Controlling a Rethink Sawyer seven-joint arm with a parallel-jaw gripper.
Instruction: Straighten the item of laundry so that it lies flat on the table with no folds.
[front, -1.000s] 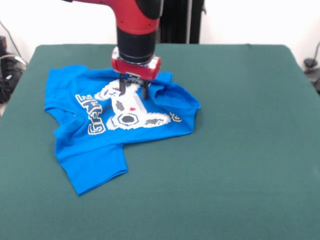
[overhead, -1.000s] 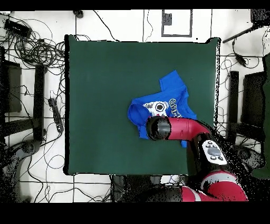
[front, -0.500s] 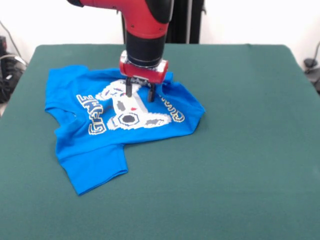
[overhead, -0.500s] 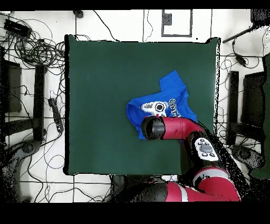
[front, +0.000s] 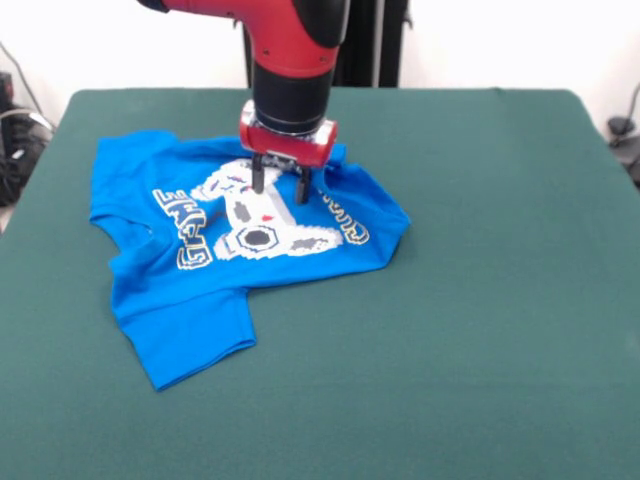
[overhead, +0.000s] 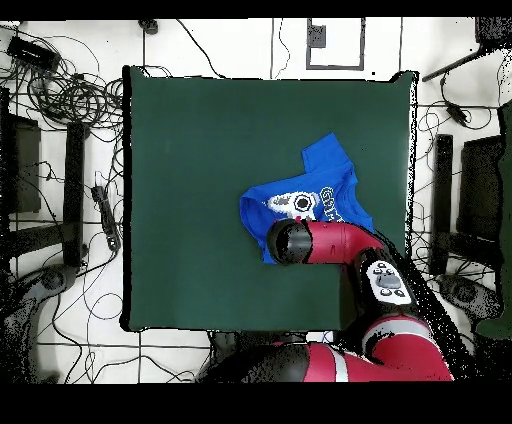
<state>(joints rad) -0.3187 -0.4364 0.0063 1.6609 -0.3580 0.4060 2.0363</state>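
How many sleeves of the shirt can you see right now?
1. One sleeve of the shirt lies spread on the table at the front view's lower left. The other may be tucked or hidden near the gripper.

Robot lab test cell: red arm (overhead: 345, 243) over a green felt table (overhead: 200, 150) on a pale tiled floor (overhead: 240, 45), loose cables (overhead: 70, 95) (tangled, well off from the jaws) and dark equipment stands (overhead: 72, 180) alongside.
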